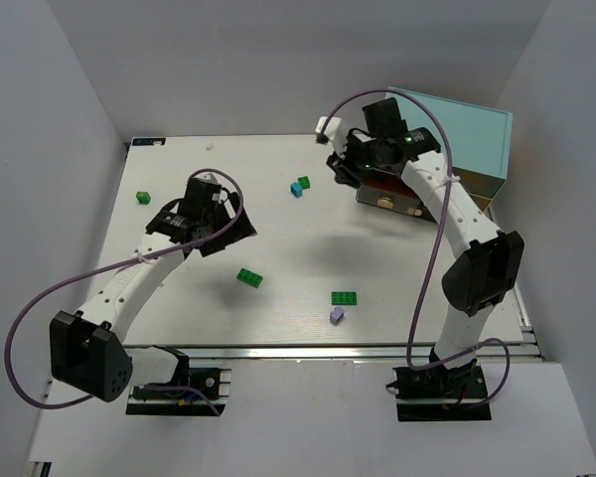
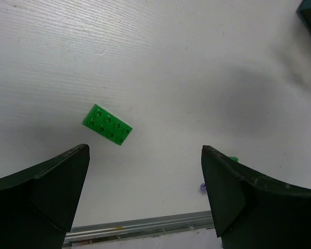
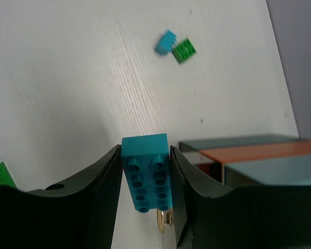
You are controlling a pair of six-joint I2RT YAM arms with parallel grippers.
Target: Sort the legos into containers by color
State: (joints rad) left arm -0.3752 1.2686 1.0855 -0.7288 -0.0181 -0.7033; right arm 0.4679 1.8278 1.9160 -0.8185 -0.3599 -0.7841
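The cyan-blue lego (image 3: 145, 174) is pinched in the right gripper (image 3: 144, 151) right by the teal cabinet (image 1: 467, 134), probably lined up for a drawer drop, while the left gripper (image 2: 145, 155) hangs wide open over a green lego (image 2: 108, 124), looks ready to grab it.
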